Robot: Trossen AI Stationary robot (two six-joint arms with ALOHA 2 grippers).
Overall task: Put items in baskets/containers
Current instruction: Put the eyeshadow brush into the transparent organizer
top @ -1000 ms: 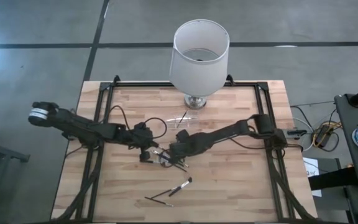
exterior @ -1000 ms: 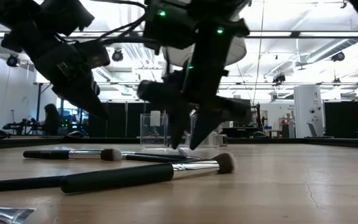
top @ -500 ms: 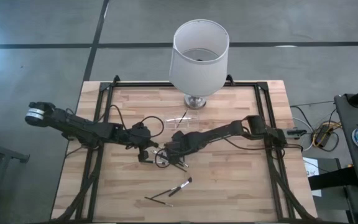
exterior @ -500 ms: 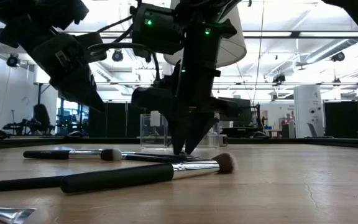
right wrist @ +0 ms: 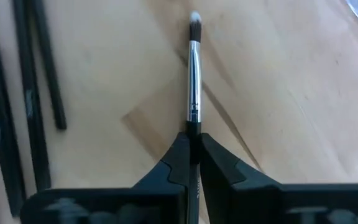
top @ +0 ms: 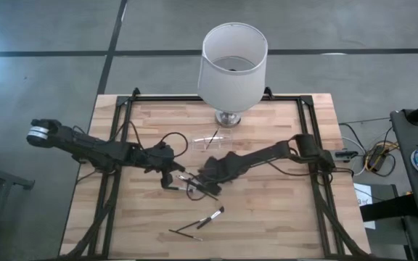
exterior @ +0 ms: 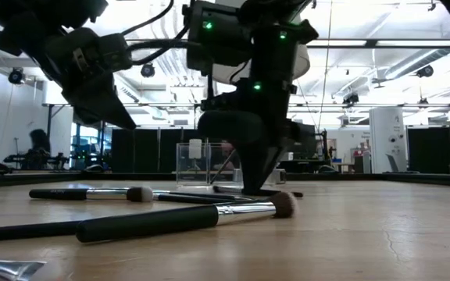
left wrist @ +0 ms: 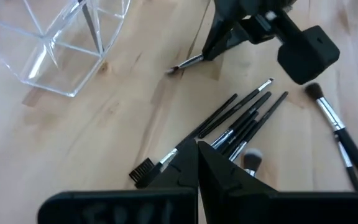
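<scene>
Near the table's middle, a thin makeup brush (right wrist: 194, 81) is pinched by its handle in the right gripper (right wrist: 191, 152), low over the wood. Just left, the left gripper (left wrist: 199, 163) hangs with fingers pressed together above a brush cluster (left wrist: 241, 121). Farther back, before the lamp (top: 232, 65), stands the clear holder (left wrist: 61, 46).

The right claw (right wrist: 191, 158) is low near the surface, its fingers pressed together. The left claw (left wrist: 197, 163) hovers beside it, fingers also together.
</scene>
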